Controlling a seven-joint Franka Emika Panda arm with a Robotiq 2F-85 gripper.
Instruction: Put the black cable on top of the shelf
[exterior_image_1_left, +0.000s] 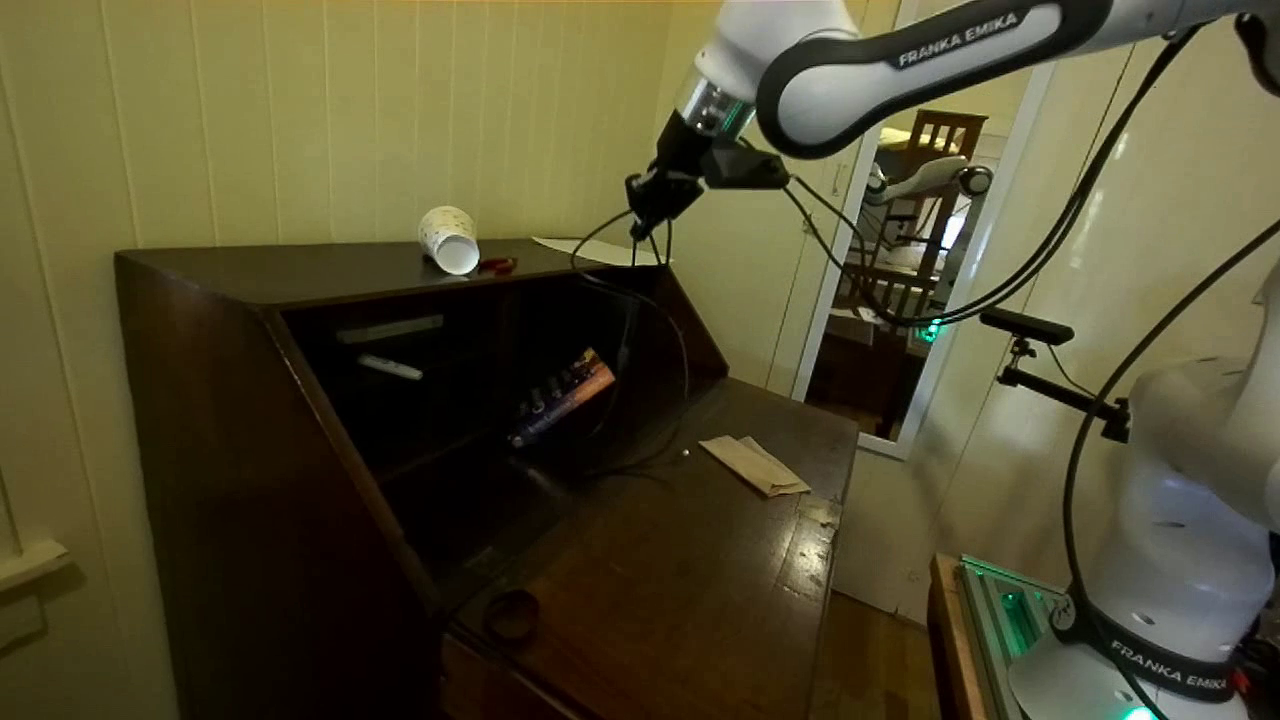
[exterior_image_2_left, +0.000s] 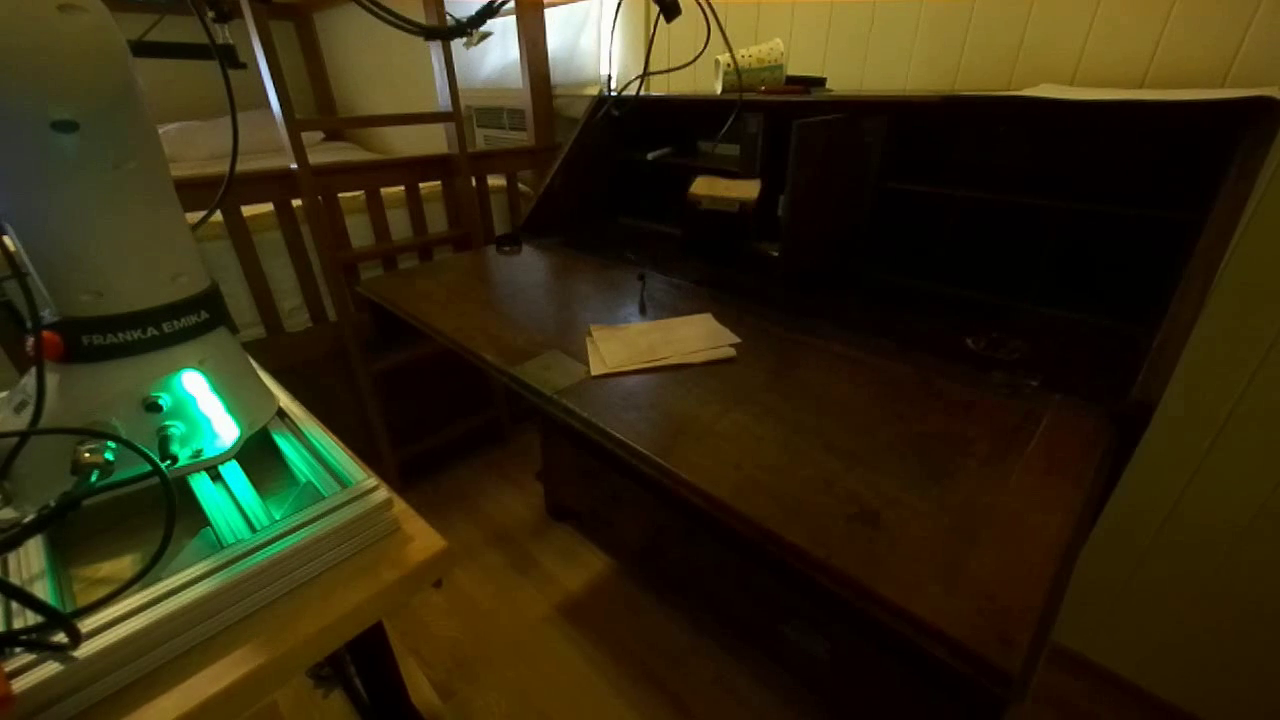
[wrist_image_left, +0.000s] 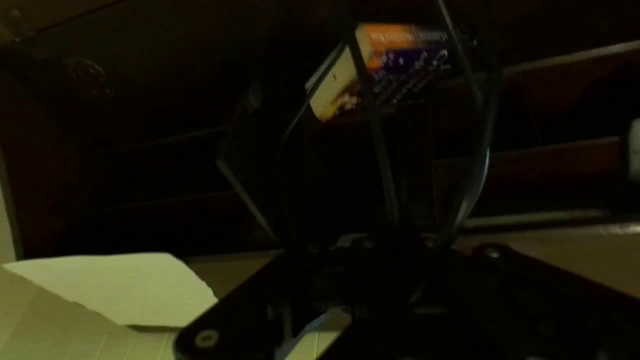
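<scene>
At upper centre of an exterior view, my gripper (exterior_image_1_left: 640, 230) clenches the black cable (exterior_image_1_left: 685, 355), its loops dangling across the front of the shelf (exterior_image_1_left: 330, 270). I judge this the carrying step; next, I'd lift the slack over the top edge, then let go.

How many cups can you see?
1. The white cup lies on its side on top of the shelf, in both exterior views. More could be hidden in the dark compartments.
</scene>
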